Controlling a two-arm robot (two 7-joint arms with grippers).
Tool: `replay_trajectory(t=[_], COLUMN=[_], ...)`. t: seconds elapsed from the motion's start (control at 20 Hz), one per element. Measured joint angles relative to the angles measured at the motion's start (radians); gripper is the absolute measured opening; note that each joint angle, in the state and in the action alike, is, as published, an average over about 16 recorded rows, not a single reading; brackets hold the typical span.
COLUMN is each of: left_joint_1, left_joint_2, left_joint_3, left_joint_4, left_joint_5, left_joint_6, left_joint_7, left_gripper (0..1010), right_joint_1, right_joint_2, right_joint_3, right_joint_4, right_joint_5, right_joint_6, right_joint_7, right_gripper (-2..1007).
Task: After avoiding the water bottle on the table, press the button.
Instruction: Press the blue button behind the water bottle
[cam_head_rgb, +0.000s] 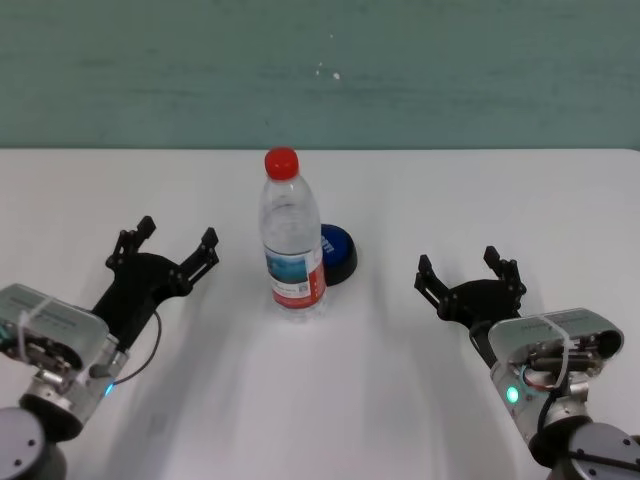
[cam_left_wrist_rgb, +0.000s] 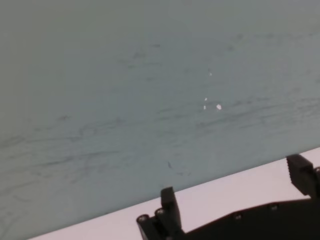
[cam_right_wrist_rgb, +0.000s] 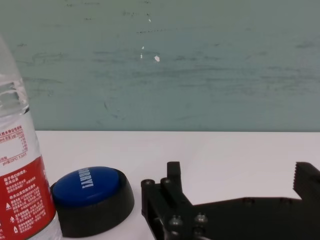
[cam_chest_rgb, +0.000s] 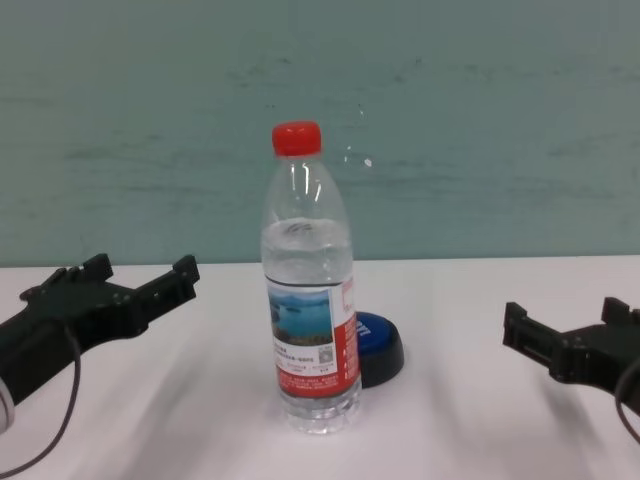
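Observation:
The water bottle, clear with a red cap and lake label, stands upright on the white table at the middle. The blue button on its black base sits just behind and right of the bottle, partly hidden by it. Both also show in the chest view: bottle, button. In the right wrist view the bottle and button lie to the left of the fingers. My left gripper is open, left of the bottle. My right gripper is open, right of the button.
A teal wall rises behind the table's far edge. White tabletop spreads on both sides of the bottle and in front of it. Nothing else stands on it.

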Motion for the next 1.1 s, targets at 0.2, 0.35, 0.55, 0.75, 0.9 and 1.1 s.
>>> replay_trajectory(t=[0.2, 0.35, 0.55, 0.75, 0.9, 1.1], left_joint_1=[-0.019, -0.039, -0.068, -0.097, -0.120, -0.149], left_joint_2=[-0.003, -0.008, -0.016, -0.023, -0.028, -0.032], left_joint_3=[0.006, 0.010, 0.014, 0.017, 0.019, 0.020], left_joint_4=[0.020, 0.040, 0.071, 0.103, 0.130, 0.164], left_joint_5=[0.005, 0.011, 0.021, 0.031, 0.038, 0.044], left_joint_6=[-0.007, -0.012, -0.019, -0.025, -0.032, -0.046], left_joint_7=[0.001, 0.004, 0.012, 0.017, 0.020, 0.018], left_gripper=[1010, 1010, 1010, 1010, 1010, 1010], right_joint_1=[0.000, 0.000, 0.000, 0.000, 0.000, 0.000], right_joint_2=[0.000, 0.000, 0.000, 0.000, 0.000, 0.000], right_joint_3=[0.000, 0.000, 0.000, 0.000, 0.000, 0.000], right_joint_4=[0.000, 0.000, 0.000, 0.000, 0.000, 0.000], right_joint_5=[0.000, 0.000, 0.000, 0.000, 0.000, 0.000], right_joint_6=[0.000, 0.000, 0.000, 0.000, 0.000, 0.000], right_joint_7=[0.000, 0.000, 0.000, 0.000, 0.000, 0.000], right_gripper=[1004, 1004, 1004, 1004, 1004, 1004])
